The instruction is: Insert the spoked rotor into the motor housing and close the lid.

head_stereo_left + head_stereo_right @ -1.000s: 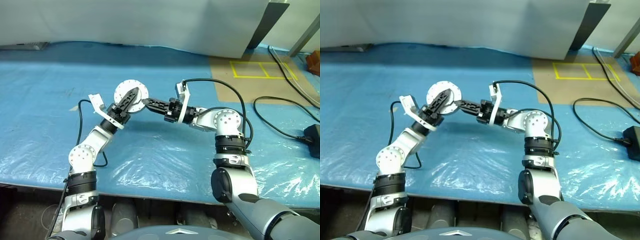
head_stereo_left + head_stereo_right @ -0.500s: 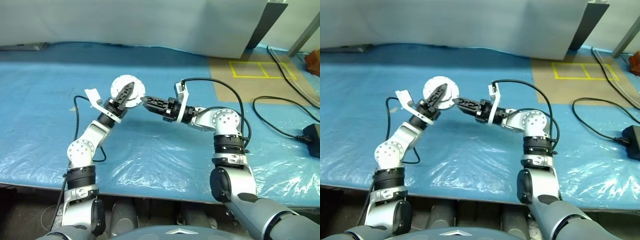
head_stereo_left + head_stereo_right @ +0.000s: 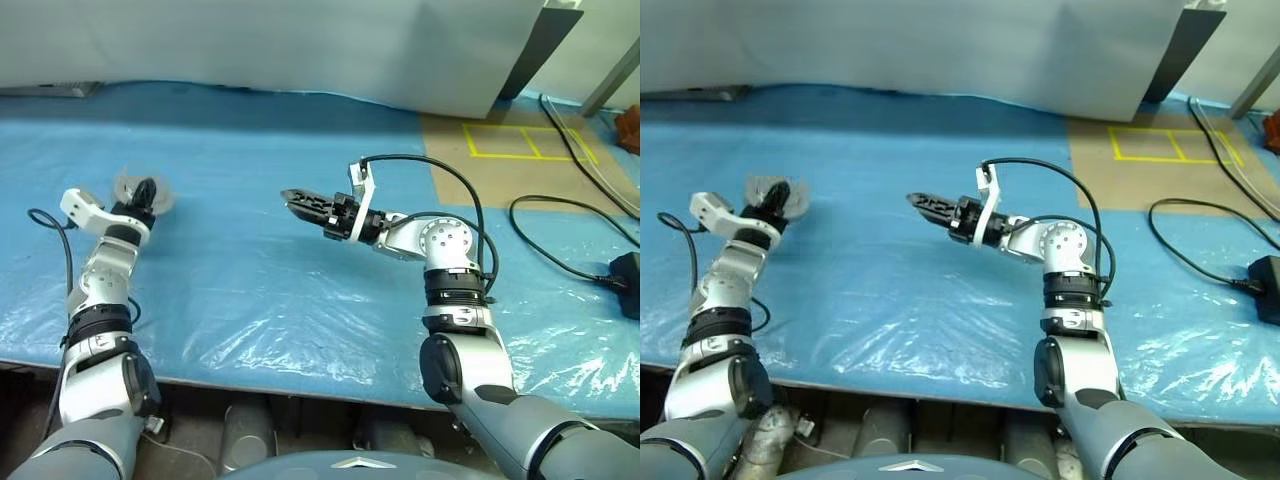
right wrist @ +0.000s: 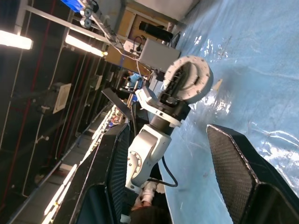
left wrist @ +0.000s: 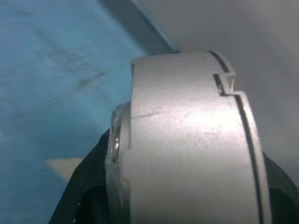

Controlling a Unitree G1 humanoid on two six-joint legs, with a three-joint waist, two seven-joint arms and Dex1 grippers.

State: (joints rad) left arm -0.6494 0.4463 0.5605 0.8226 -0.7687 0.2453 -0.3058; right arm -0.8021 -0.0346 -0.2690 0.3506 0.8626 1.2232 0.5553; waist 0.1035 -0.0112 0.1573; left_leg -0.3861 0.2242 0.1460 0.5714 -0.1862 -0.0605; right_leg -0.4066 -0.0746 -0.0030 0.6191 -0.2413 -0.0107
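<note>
My left gripper point(image 3: 143, 192) is at the far left of the blue table, shut on the motor housing point(image 5: 187, 149), a round grey metal body. The left wrist view shows the housing edge-on between the black fingers point(image 5: 84, 186), with a thin seam near one face. In the right wrist view its flat round face point(image 4: 189, 84) carries small holes around the rim. I cannot tell the lid apart from the housing. The spoked rotor is out of view. My right gripper point(image 3: 300, 203) hangs over the table's middle, pointing left, open and empty.
Blue plastic sheeting point(image 3: 300, 290) covers the table, whose front edge runs along the bottom. At the right lie black cables point(image 3: 560, 215), a black power adapter point(image 3: 625, 268) and a brown board with a yellow tape square point(image 3: 520, 140). A pale panel point(image 3: 300, 40) stands behind.
My left arm has swung far to the left and down, carrying the housing away from the right gripper. The right gripper's jaws have opened wider; that arm has stayed put.
</note>
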